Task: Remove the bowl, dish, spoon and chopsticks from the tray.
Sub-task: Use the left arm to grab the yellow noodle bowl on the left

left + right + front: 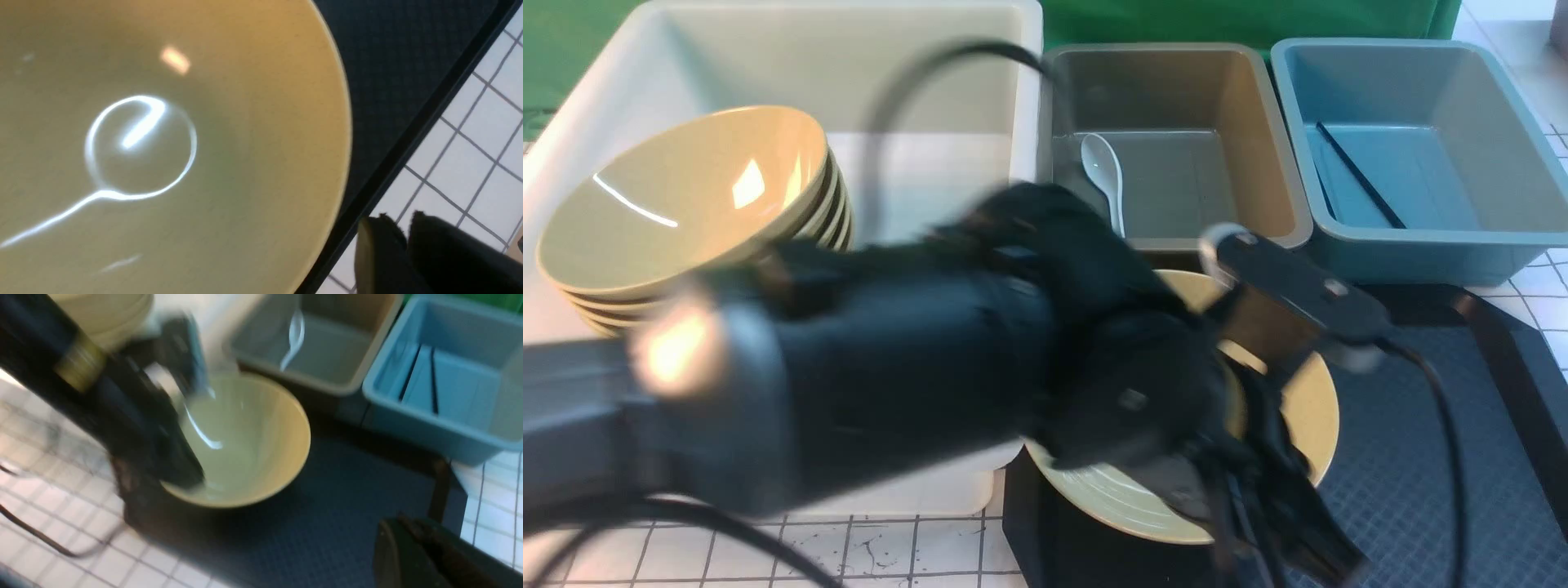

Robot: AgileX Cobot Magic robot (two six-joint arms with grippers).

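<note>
The bowl (pixel 245 437) sits on the tray (pixel 347 506). Above the tray, the left claw (pixel 402 241), slightly parted and empty, probably angles for its rim; the right claw (pixel 402 535) is closed, most likely on something thin.

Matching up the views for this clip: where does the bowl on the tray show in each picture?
Front view: bowl right of centre, partly behind the left arm.
Left wrist view: it fills most of the left and middle.
Right wrist view: just left of centre, partly behind the left arm.
Shared landmark: the tray's black surface beside the bowl.
</note>
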